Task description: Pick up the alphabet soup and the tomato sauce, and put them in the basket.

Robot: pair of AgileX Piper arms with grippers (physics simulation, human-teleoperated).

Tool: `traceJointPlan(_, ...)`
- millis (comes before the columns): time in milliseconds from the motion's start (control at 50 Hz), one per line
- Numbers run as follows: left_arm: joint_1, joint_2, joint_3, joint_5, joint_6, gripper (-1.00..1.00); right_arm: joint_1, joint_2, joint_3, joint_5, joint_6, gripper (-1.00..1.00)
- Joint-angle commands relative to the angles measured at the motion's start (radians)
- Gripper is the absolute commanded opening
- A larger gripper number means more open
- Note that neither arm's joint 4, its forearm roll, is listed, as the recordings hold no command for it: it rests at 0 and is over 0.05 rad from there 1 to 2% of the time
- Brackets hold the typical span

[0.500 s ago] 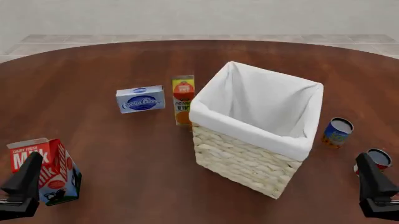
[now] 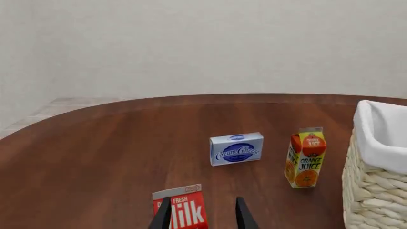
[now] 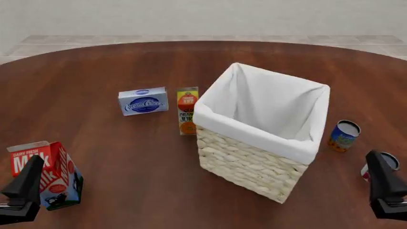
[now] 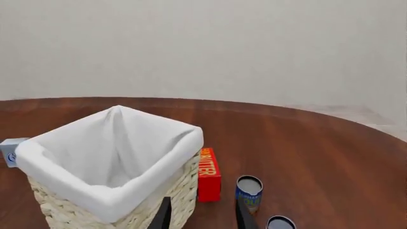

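Wicker and white cloth made up the basket (image 3: 264, 138), which stood tilted-square near the middle of the brown surface (image 3: 114, 62), its lining folded over the rim and nothing visible inside. Both cans stood upright on the right side of the basket. The soup can (image 3: 344, 135), blue-labelled, sat just beside the basket's right corner, and the sauce can (image 3: 384, 164) stood nearer the robot and further right, partly hidden behind the right tool (image 3: 386, 193) in the front view. Neither can was held.

The right tool's fingers stood apart and gripped nothing; in its wrist view the soup can (image 4: 249, 193) showed just beyond the fingertips and the sauce can's grey top (image 4: 280, 223) at the frame's lower edge. The left tool (image 3: 24, 191) hung released too, close by the milk carton (image 3: 51, 174), far from either can.

The right arm seemed the sensible one for both cans, the sauce can being nearest. A good pick would likely mean dropping the open fingers around the can's middle, squarely, so it did not tip or roll. The lift should probably clear the rim before moving across, and the soup can close by ought not to be knocked.
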Motion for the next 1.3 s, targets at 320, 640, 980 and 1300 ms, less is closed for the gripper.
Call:
traceJointPlan(320, 0.0, 0.0, 0.0, 0.0, 0.0, 1.0, -0.024, 0.076, -0.182, 0.099, -0.01, 1.0)
traceJointPlan(640, 0.0, 0.0, 0.0, 0.0, 0.0, 1.0, -0.089, 0.166, -0.362, 0.192, -0.055, 1.0)
traceJointPlan(980, 0.0, 0.0, 0.0, 0.0, 0.0, 1.0, -0.146, 0.297, -0.471, 0.277, -0.072, 1.0)
traceJointPlan(1300, 0.0, 0.0, 0.0, 0.0, 0.0, 1.0, -0.305, 0.407, -0.514, 0.34, -0.066, 1.0)
